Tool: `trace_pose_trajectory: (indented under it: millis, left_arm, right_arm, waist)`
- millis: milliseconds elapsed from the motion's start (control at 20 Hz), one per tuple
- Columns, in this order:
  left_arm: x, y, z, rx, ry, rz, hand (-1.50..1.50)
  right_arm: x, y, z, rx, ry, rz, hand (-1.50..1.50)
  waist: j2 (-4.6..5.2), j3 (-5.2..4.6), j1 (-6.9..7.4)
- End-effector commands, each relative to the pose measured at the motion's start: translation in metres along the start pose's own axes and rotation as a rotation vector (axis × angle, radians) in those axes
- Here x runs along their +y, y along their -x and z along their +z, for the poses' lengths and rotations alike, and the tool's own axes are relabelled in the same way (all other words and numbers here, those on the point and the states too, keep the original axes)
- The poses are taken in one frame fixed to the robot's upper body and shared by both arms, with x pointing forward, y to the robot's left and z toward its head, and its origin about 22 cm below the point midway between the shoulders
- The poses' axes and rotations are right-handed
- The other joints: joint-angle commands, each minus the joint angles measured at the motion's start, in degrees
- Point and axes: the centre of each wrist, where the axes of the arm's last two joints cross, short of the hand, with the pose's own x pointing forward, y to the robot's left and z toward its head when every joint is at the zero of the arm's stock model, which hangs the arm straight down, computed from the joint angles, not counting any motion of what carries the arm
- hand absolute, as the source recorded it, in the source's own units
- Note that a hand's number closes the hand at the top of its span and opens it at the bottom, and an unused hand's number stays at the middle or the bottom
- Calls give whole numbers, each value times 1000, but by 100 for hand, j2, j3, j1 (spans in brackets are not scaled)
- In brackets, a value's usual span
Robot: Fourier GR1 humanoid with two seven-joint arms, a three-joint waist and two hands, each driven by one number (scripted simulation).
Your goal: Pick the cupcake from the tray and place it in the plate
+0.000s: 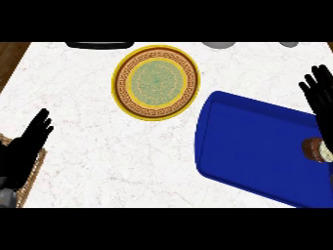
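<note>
The right hand [329, 114], fingers straight and holding nothing, hangs over the blue tray [252, 146] beside the cupcake [317, 149], which it may knock over if it closes off-centre, far from the plate [156, 82].

A white marbled counter [90, 146] carries everything. A round plate [155, 81] with a yellow rim, brown key pattern and green centre lies flat on it. Right of the plate and nearer the viewer lies a blue tray [255, 146], close beside it but apart. Beyond the plate, at the counter's far edge, sit a black object [100, 44] and two grey ones [218, 45], cut off.
</note>
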Motion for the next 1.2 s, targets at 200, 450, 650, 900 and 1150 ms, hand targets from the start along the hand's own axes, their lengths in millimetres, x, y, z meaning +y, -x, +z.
trace_pose_trajectory:
  millis: [200,450,650,900,1150]
  left_arm:
    - [-8,-78,-14,-364,32,-41,0]
    - [-15,-99,-19,-449,45,-41,0]
    - [-20,-102,-17,-473,75,-44,0]
    - [-29,-106,-29,-459,90,-38,0]
    - [-20,-92,-31,-463,99,-40,0]
  right_arm:
    - [65,-48,-4,-477,-691,-213,150]
    - [14,-25,27,-537,-586,355,150]
    - [15,65,63,-530,-428,-87,-150]
    - [-41,92,77,-648,-385,-219,-150]
    - [-116,53,73,-706,-333,-48,-150]
  waist:
    - [-222,37,-153]
    - [-102,15,-470]
    - [-66,20,-254]
    - [-77,0,-231]
    - [-89,-8,-202]
